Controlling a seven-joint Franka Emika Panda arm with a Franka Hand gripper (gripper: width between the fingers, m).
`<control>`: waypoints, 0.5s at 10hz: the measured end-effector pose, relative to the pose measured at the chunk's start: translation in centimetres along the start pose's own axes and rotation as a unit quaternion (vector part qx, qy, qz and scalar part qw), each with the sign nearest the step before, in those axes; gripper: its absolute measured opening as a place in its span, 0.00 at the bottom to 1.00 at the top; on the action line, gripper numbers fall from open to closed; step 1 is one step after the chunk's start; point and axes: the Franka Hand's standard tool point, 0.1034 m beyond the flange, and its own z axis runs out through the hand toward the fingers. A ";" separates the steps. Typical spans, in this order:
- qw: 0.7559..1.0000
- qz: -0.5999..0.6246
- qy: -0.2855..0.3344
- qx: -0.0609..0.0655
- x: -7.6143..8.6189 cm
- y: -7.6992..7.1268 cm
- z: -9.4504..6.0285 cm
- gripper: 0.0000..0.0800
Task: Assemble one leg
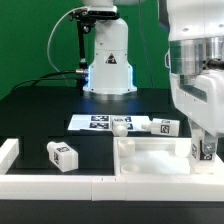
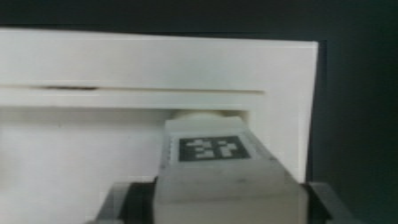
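My gripper [image 1: 203, 150] is shut on a leg [image 1: 196, 149], a short white square post, and holds it upright over the near right corner of the wide white panel [image 1: 150, 160]. In the wrist view the leg [image 2: 214, 150] shows a black-and-white tag and sits between my dark fingers [image 2: 128, 200], with the panel [image 2: 107, 115] below it. Whether the leg's lower end touches the panel is hidden. Another leg [image 1: 62, 155] lies on the table at the exterior view's left. Two more legs [image 1: 120, 126] [image 1: 168, 125] lie behind the panel.
The marker board [image 1: 98, 121] lies flat behind the panel. A white fence [image 1: 50, 185] runs along the front edge and up the left side. The robot base [image 1: 108, 60] stands at the back.
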 end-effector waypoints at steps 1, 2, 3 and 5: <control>0.999 0.033 0.000 0.001 0.0 0.1 0.0 0.36; 0.998 0.064 0.000 0.001 -0.1 0.1 0.1 0.36; 0.997 0.078 0.001 0.001 0.0 0.1 0.1 0.36; 0.997 0.076 0.001 0.001 0.0 0.1 0.1 0.45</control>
